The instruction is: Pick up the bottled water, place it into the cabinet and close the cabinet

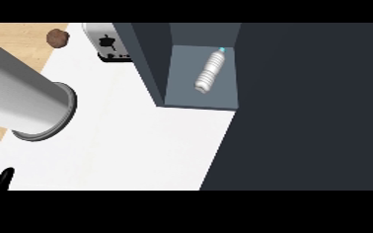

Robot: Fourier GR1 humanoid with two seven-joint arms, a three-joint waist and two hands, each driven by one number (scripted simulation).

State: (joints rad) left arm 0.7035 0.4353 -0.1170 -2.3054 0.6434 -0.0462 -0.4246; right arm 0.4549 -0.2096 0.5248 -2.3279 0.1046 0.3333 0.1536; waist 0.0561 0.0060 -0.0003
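Already inside the cabinet (200, 101), the bottled water (209, 72) lies on its side on the grey-blue shelf floor, its long axis running from about 1 o'clock, where the pale blue cap points, down to 7 o'clock. Ribbed and translucent white, the bottle is a slim cylinder; the cabinet is a dark slate box with flat matte walls. Its door (299, 118), a broad dark panel, fills the view from 2 to 5 o'clock and appears swung open, so closing it is judged to be the remaining step.

Only a black sliver of the left hand (6, 176) shows, at 8 o'clock by the lower edge; whether its fingers are spread or curled cannot be told. A smooth grey cylinder stands at 9 o'clock. The right hand is not visible. From the left hand, the bottle lies toward 2 o'clock, well apart, with the white surface (131, 143) between them.

A shiny metal toaster (109, 44) stands at 11 o'clock, just beside the cabinet wall; a rough brown lump (58, 38) rests near it on a pale wooden patch.
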